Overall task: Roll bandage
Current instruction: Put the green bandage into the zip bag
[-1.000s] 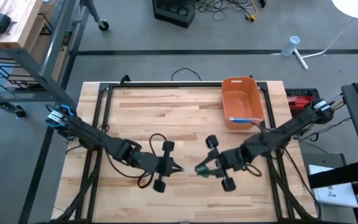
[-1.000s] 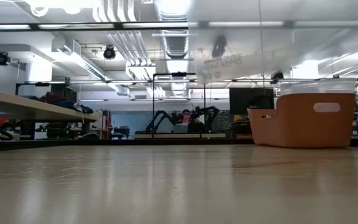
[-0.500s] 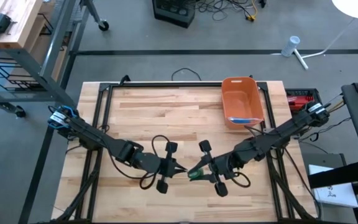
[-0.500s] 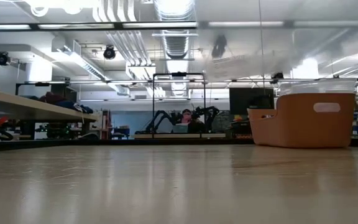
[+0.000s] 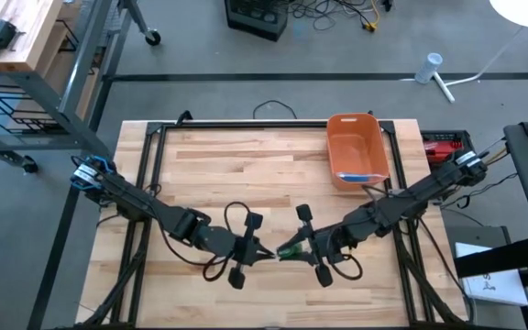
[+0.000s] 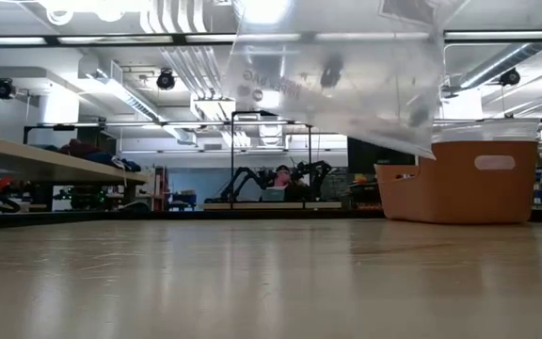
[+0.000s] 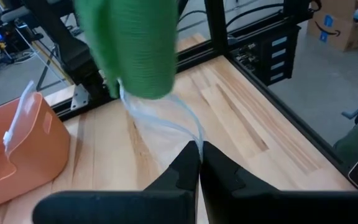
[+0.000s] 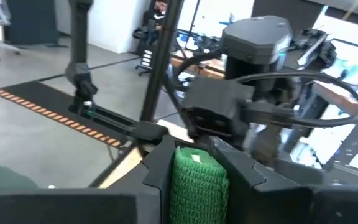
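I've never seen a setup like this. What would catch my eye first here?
Probably the bright green bandage roll clamped in the right pincer, held up near the table's front middle. The left pincer meets it there, shut on a clear plastic bag hanging below. Next you'd notice the orange bin toward the table's back right.

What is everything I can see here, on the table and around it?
Bandage roll: one, green, held above the front middle of the table.
Clear plastic bag: one, transparent, hanging from the left gripper.
Bin: one, orange, on the table's far right part.
Table: one, light wood with a black frame.
Left gripper: one, dark, shut on the clear plastic bag's end, front middle.
Right gripper: one, dark, shut on the bandage roll, facing the left gripper.
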Available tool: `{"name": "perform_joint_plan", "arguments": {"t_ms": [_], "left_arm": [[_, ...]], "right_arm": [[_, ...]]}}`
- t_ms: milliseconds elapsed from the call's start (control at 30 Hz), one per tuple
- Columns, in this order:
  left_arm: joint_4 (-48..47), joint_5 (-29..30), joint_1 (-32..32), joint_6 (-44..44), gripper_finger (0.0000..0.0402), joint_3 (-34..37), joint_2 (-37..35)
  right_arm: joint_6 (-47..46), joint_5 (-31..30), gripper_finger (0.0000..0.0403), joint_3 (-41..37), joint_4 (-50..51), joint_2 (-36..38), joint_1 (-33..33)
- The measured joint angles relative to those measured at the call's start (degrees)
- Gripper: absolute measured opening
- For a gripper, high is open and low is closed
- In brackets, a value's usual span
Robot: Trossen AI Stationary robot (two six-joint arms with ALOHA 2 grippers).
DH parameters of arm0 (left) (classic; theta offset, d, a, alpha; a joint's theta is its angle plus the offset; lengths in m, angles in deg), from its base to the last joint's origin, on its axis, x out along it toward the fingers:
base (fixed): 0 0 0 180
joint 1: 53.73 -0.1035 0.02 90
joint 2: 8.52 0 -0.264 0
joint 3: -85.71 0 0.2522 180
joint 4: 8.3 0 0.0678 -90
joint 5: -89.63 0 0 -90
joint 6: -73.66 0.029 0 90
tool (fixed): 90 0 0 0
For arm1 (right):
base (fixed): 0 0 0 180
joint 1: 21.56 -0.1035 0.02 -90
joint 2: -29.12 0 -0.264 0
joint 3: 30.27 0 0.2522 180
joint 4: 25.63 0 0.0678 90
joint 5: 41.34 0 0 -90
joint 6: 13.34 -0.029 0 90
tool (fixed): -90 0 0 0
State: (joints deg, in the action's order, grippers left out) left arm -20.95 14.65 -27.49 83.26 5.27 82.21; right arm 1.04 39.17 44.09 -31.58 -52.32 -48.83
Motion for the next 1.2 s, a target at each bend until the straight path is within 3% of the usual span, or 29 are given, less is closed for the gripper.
{"name": "perform_joint_plan", "arguments": {"t_ms": [333,833,1200], "left_arm": [[0.36,-0.01,-0.01,0.21,0.0000,0.00,0.00],[0.79,10.15,-0.11,-6.09,0.0000,0.00,0.00],[0.88,11.42,-0.03,-2.90,0.0000,0.00,0.00]], "right_arm": [[0.62,-2.75,0.0095,0.00,0.22,0.23,-0.02],[-12.11,-33.76,0.0090,0.09,0.77,0.70,-2.23],[-20.93,-36.66,0.0092,0.09,0.93,0.29,-2.08]]}}
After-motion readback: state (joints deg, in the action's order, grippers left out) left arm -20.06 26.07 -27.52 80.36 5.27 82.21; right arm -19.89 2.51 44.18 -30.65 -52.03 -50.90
